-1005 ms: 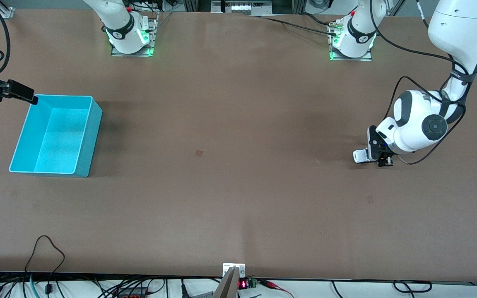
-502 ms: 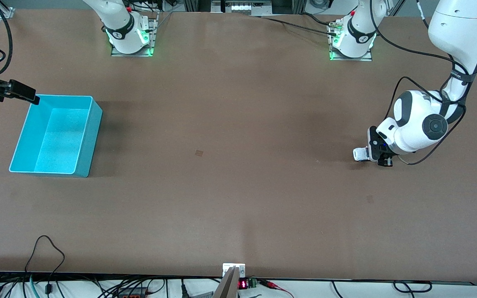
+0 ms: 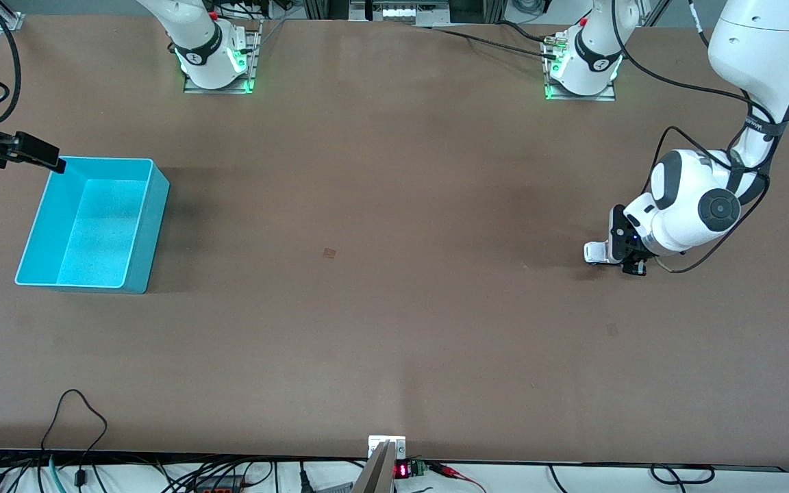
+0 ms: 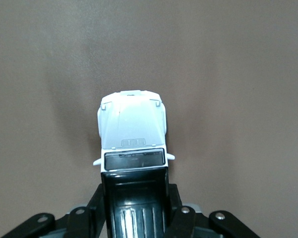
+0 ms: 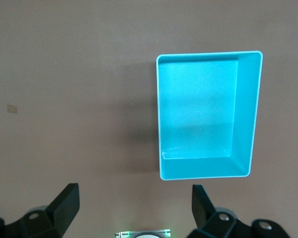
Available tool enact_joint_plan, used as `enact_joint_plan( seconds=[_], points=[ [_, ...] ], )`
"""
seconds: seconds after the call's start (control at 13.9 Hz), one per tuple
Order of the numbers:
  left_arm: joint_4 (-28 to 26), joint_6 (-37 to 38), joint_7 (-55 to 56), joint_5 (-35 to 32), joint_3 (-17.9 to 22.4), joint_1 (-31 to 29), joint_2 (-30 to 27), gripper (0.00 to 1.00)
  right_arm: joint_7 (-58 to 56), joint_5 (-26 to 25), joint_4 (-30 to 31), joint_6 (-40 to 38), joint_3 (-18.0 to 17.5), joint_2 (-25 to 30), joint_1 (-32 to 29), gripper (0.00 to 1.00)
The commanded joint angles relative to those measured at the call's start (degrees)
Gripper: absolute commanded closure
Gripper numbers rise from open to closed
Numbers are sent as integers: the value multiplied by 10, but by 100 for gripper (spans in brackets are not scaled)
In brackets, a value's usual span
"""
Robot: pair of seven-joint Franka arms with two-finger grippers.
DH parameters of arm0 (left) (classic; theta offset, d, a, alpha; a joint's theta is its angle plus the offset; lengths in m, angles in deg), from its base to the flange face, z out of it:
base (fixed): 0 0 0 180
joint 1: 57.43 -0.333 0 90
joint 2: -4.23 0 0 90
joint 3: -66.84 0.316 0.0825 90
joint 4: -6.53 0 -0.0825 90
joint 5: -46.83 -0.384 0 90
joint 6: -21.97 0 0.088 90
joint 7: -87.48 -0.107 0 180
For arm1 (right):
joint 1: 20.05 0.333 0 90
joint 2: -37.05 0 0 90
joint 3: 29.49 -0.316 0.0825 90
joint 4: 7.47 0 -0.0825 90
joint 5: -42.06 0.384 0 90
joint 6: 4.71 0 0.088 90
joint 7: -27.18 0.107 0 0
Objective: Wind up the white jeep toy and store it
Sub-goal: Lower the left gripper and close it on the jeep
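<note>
I see the brown surface (image 3: pixel 394 308) nearly bare, with the teal bin (image 3: pixel 144 233) at the right arm's end and the white jeep toy (image 3: pixel 594 253) well apart from it at the left arm's end. My left gripper (image 3: pixel 624 259) has its jaws pinching the jeep across its black roof, hood pointing away from the wrist along the jaws' line, low at the surface. My right gripper (image 5: pixel 134 208) waits above the bin's end, jaws spread. The left arm owns this move, I judge.
</note>
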Motion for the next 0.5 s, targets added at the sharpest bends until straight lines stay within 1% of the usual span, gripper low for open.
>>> enact_joint_plan(
  seconds=[0.0, 0.14, 0.22, 0.43],
  points=[
    [-10, -5, -8, -12, -4, -4, -13, 91, -4, 2, -4, -7, 3, 0, 4, 0],
    [-15, -5, 17, -12, -4, -5, -12, 97, -4, 2, -4, -7, 3, 0, 3, 0],
    [-20, -5, 36, -12, -4, -5, -13, 98, -4, 2, -4, -7, 3, 0, 3, 0],
    [-21, -5, 47, -12, -4, -5, -14, 100, -4, 2, -4, -7, 3, 0, 2, 0]
  ],
)
